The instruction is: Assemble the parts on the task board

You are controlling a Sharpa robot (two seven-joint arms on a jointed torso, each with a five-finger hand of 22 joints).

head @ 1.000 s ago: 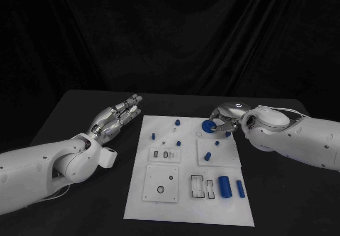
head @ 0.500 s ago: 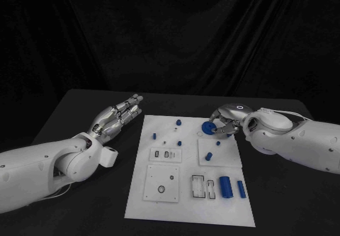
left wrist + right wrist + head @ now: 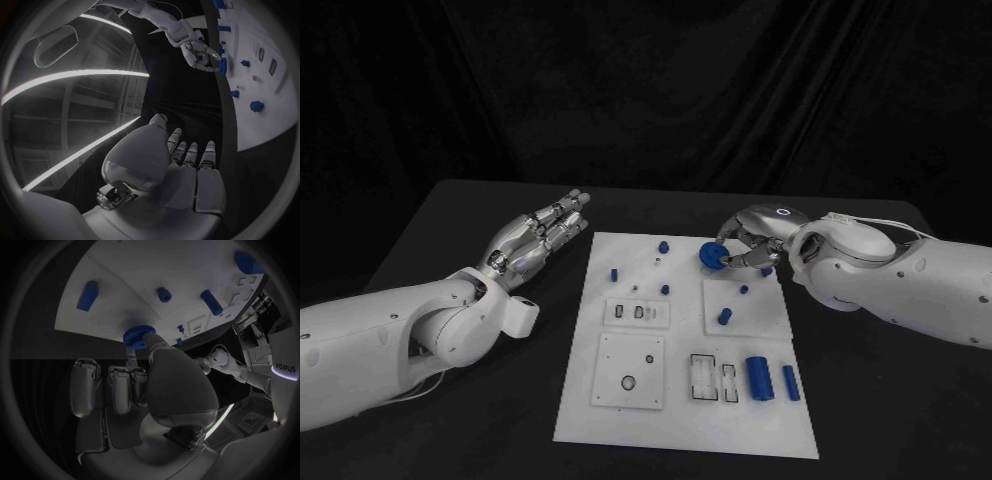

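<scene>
Right hand (image 3: 750,245) grips a blue gear (image 3: 713,257) between thumb and fingers. The gear is at the fingertips, on the side of the hand facing the board's middle, and is held over the far right part of the task board (image 3: 678,425), just beyond the small raised square plate (image 3: 737,303) there. In the right wrist view the gear (image 3: 137,335) shows a toothed rim and sits at the tip of the thumb, close to the white board surface (image 3: 119,285); whether it touches the board cannot be told.

Left hand (image 3: 538,240) holds nothing. Fingers are extended and lie close together, pointing toward the far edge of the tabletop (image 3: 473,200). It is off the board, near the board's far left corner. The left wrist view shows the same hand (image 3: 181,160) flat, with the board's edge alongside it.

Parts on the board, head view:
- short blue peg (image 3: 662,246) near the far edge, just left of the gear
- blue peg (image 3: 612,273) near the left edge
- small blue piece (image 3: 664,290) toward the middle
- blue peg (image 3: 724,317) on the raised square plate
- large blue cylinder (image 3: 757,379) and thinner blue cylinder (image 3: 789,383), lying side by side near the right edge, toward the near end

Two slotted frames (image 3: 710,379) lie just left of the large cylinder. A square plate with a hole (image 3: 629,372) is at the near left part of the board.
</scene>
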